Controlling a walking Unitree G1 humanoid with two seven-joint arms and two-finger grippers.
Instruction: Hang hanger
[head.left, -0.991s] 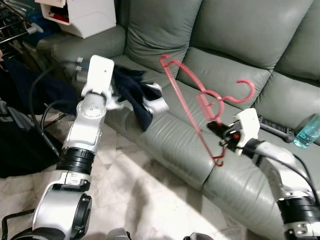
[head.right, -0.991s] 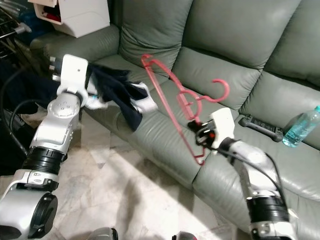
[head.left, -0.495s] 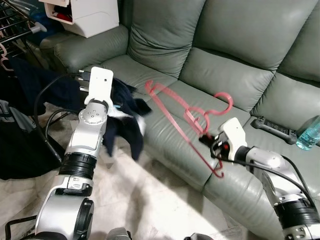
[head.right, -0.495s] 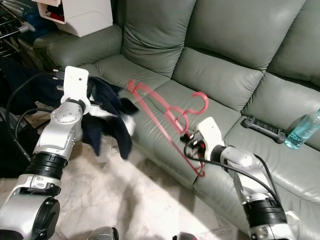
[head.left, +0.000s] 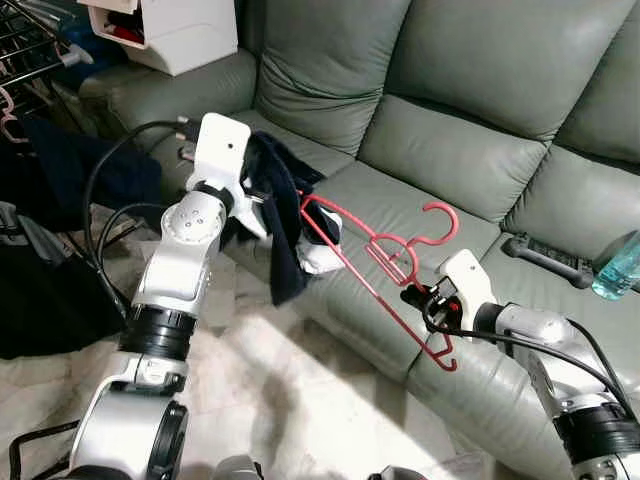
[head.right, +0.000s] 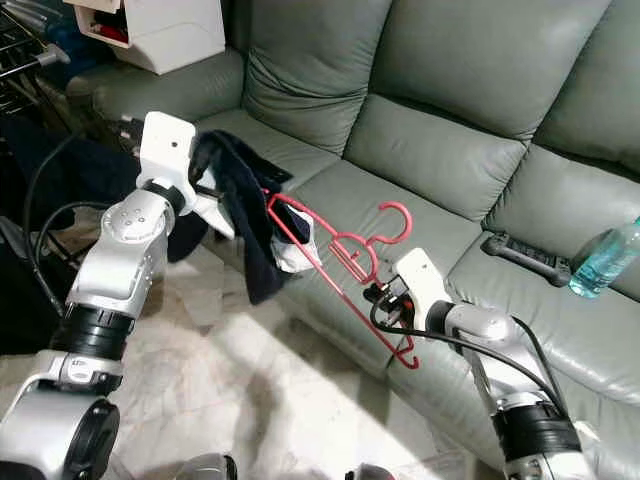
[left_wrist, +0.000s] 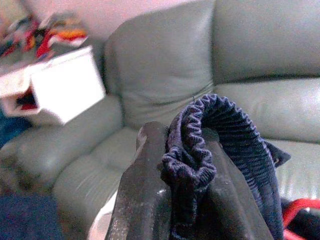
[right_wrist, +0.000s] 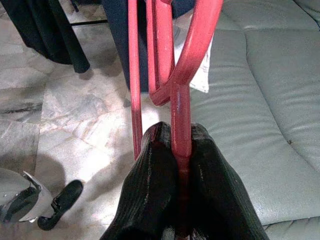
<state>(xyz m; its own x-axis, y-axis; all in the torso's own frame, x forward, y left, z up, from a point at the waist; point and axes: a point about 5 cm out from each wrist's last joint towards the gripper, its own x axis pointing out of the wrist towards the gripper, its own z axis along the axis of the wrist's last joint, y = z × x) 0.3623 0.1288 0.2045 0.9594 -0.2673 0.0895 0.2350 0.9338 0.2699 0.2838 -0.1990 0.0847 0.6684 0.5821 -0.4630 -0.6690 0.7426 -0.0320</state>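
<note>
Jaws of the right gripper (right_wrist: 181, 150) clamp the red hanger (head.left: 375, 262) by one shoulder arm above the sofa (head.left: 480, 150), tip aimed into the navy garment (head.left: 280, 215) pinched by the left gripper (left_wrist: 187, 165).

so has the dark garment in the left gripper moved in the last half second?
Yes. The left gripper carried the dark garment from over the floor toward the sofa seat edge, up against the red hanger tip.

We see a grey-green leather sofa (head.left: 470, 120), pale marble tile floor (head.left: 300, 420) with a sunlit patch, white plastic box (head.left: 165, 30) on the sofa's armrest.
</note>
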